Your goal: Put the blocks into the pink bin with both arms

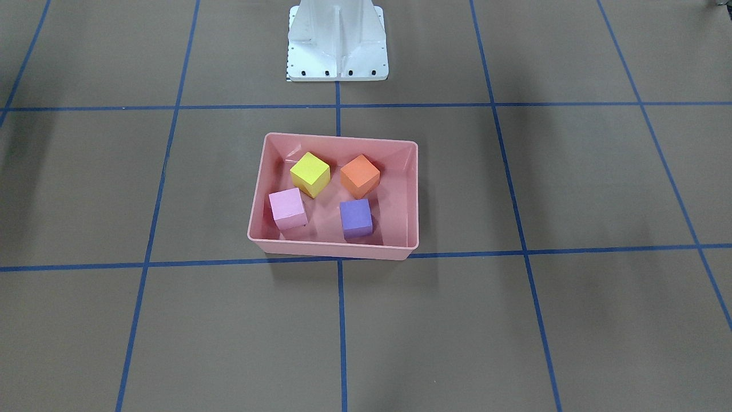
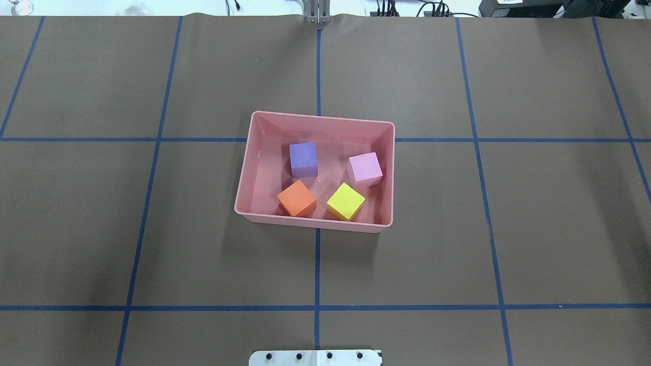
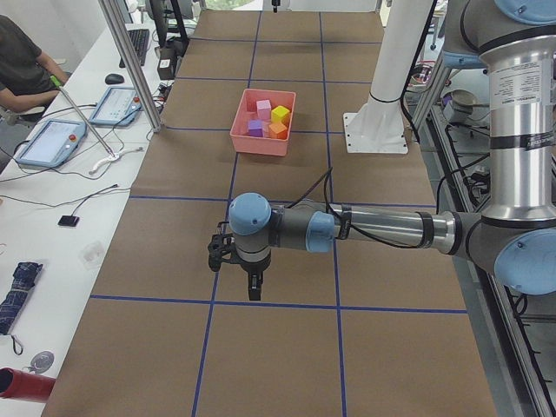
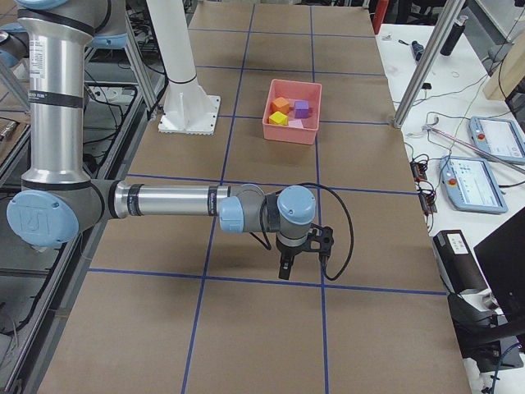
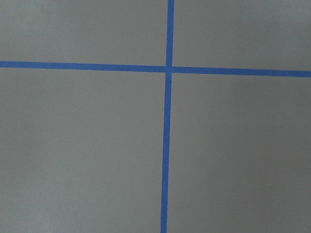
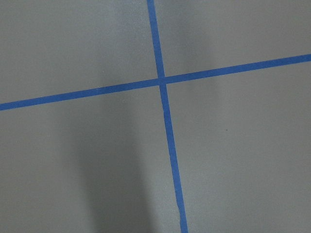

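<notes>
- The four blocks all lie inside the pink bin (image 1: 333, 250), on its floor, none stacked and none touching.
- In the front-facing view the yellow block (image 1: 310, 174) and orange block (image 1: 359, 175) sit side by side nearer the robot. Both are turned corner-on to the bin walls.
- The light pink block (image 1: 287, 208) and purple block (image 1: 355, 218) sit nearer the operators' side and are roughly square to the walls. The pink one is just beside a side wall.
- The blocks are matte cubes of equal size, and the loose scatter reads as dropped in rather than arranged.
- The bin is a shallow salmon tray with rounded corners. It sits on the brown table (image 1: 543, 332) across a blue tape line, in front of the white pedestal (image 1: 337, 48).
- By my judgement the task is done, since no block lies outside the bin.
- The left gripper (image 3: 253, 287) and right gripper (image 4: 285, 267) hang over opposite ends of the table, well apart from the bin, likely parked clear.
- Only the side views show them, so I cannot tell how their jaws stand, but they grip nothing.
- Each wrist view shows only bare table and a tape crossing.
</notes>
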{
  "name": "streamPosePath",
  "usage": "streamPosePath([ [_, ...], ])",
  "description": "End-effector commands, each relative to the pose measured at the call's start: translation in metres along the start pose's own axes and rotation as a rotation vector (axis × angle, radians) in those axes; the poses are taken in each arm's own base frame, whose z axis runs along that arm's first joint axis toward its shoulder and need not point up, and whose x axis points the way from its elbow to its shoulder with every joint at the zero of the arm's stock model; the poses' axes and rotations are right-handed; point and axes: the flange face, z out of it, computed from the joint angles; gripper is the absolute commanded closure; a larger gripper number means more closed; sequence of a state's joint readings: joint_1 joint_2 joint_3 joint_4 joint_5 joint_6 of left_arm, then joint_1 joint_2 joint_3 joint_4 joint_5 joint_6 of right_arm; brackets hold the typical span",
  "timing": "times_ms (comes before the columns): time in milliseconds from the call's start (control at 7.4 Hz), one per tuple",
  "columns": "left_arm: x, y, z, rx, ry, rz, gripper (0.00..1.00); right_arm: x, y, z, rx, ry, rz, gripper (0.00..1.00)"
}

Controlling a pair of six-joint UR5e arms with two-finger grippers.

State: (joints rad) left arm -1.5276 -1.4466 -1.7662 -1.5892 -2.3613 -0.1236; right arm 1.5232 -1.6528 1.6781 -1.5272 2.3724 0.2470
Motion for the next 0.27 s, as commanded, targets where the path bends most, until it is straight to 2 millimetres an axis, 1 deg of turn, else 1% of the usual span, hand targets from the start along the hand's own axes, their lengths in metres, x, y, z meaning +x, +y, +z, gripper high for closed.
streamPosePath([
  [0, -0.0012, 0.0020, 0.0018, -0.004, 0.001, -0.002, 0.00, -0.0006, 0.0004, -0.0004, 0.000, -0.004, -0.001, 0.00],
  [135, -0.0036, 0.0027, 0.0032, -0.005, 0.000, -0.007, 0.00, -0.0002, 0.0015, 0.0002, 0.000, -0.009, -0.002, 0.00],
])
